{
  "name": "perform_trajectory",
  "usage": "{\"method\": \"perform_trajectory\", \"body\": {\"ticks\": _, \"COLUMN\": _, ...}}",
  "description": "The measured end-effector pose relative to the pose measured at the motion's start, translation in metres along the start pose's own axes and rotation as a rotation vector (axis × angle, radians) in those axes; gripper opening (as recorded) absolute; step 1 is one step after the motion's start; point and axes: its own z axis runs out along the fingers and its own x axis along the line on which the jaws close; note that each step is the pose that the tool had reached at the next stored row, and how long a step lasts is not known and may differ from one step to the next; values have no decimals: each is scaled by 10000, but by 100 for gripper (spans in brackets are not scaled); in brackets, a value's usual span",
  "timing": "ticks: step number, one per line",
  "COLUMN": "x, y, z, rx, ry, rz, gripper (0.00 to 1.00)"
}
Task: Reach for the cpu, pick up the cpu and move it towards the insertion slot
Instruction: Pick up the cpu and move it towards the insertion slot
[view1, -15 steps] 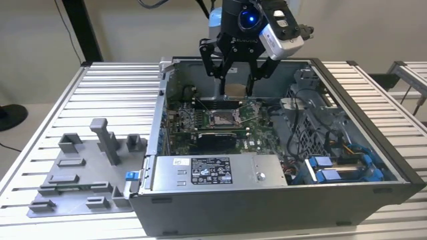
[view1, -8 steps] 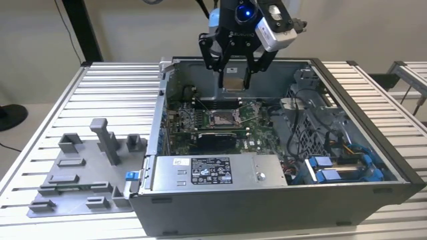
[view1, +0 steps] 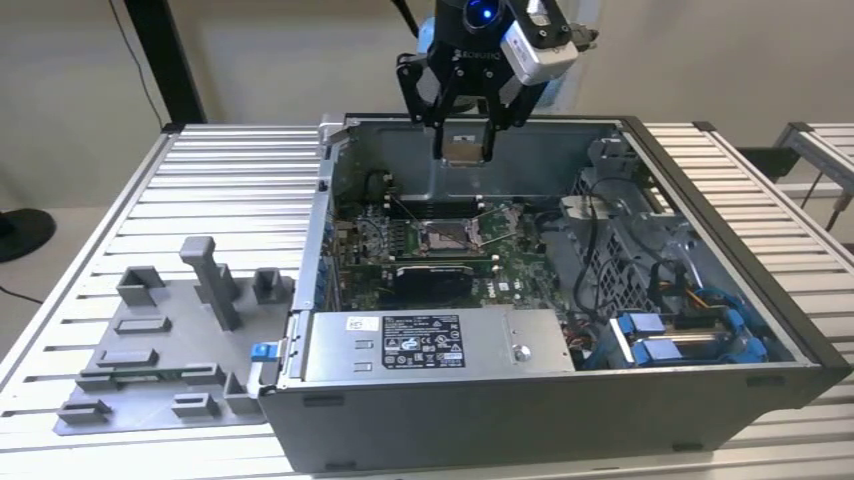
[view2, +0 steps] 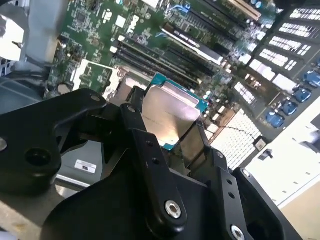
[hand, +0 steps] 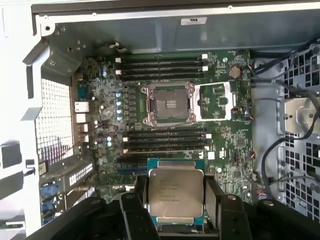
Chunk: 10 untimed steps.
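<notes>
My gripper (view1: 465, 152) hangs above the open computer case, near its back wall, shut on the cpu (view1: 463, 146). The cpu (hand: 176, 192) is a thin square chip with a silvery top, and in both wrist views it sits clamped between the two black fingers (hand: 138, 192). In the second wrist view the cpu (view2: 169, 114) shows a teal rim at its edge. The insertion slot (view1: 445, 236) is a square socket with a shiny metal frame and dark centre on the green motherboard. That insertion slot (hand: 167, 103) lies below and ahead of the held chip, with its metal lid folded open beside it.
The case walls (view1: 334, 190) ring the motherboard. A power supply box (view1: 420, 345) fills the case front, and cables with blue connectors (view1: 681, 335) crowd the exterior view's right. Memory slots (hand: 162, 65) flank the socket. A grey plastic fixture tray (view1: 160, 395) rests on the slatted table outside the case.
</notes>
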Motion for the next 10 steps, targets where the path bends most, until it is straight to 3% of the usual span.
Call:
{"method": "perform_trajectory", "body": {"ticks": 7, "x": -41, "y": 222, "z": 21, "rx": 0, "ry": 0, "rz": -2, "gripper": 0}}
{"method": "perform_trajectory", "body": {"ticks": 10, "x": -85, "y": 275, "z": 28, "rx": 0, "ry": 1, "rz": -2, "gripper": 0}}
